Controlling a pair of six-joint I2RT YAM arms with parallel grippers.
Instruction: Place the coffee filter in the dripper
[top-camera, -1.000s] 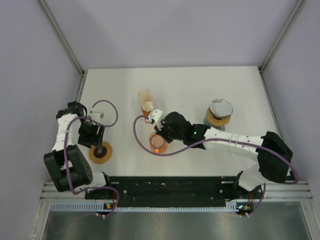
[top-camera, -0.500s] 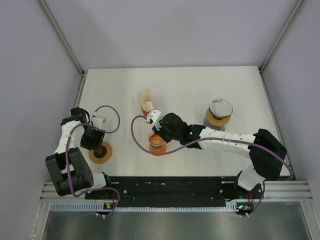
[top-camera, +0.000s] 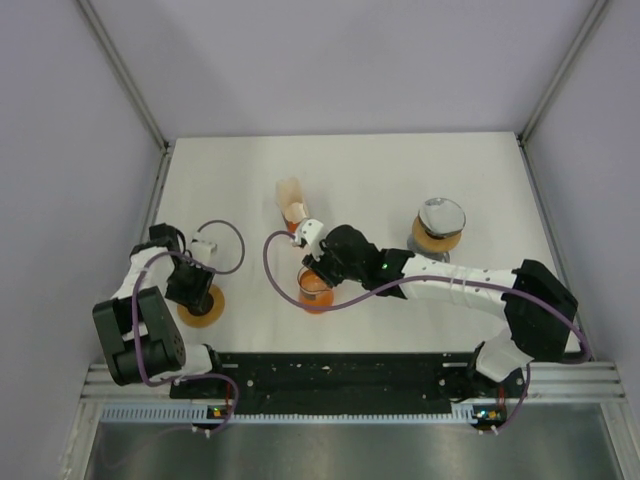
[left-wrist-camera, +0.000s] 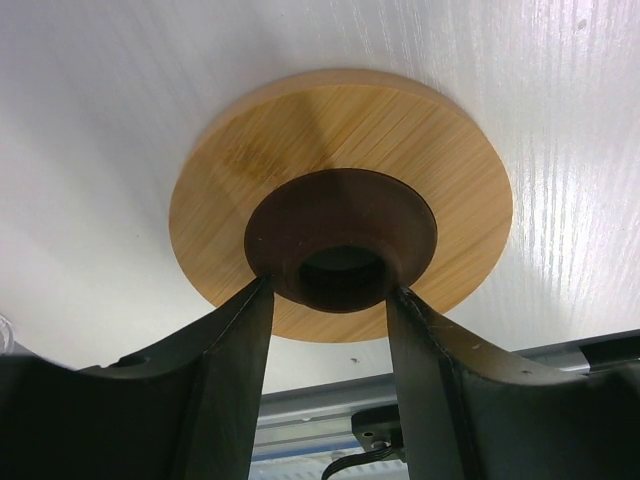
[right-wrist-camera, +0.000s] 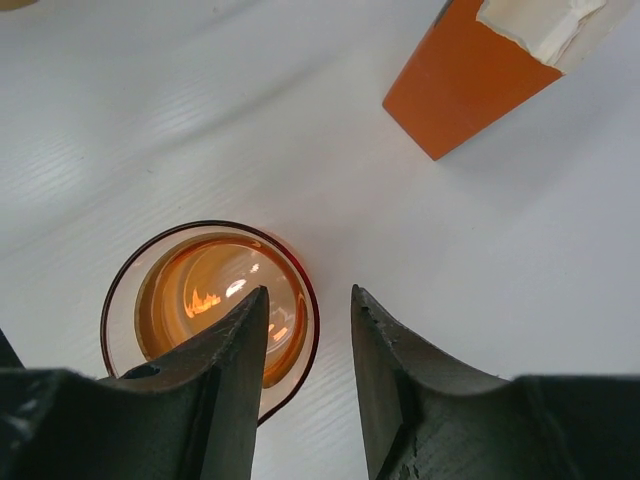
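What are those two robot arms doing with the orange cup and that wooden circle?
The right gripper hangs open just above the orange dripper, which stands upright on the table, and it holds nothing. The left gripper reaches down over a wooden disc, one finger on each side of its dark hub; whether it grips the hub is unclear. An orange carton with cream paper sits nearby. I can't make out a filter in the dripper.

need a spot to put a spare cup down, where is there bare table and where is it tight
Bare: the far strip of table behind the orange carton and the silver-topped pot, and the gap between those two. Crowded: the middle, where the right gripper hangs over the orange glass vessel, and near left, where the left gripper straddles the wooden ring.
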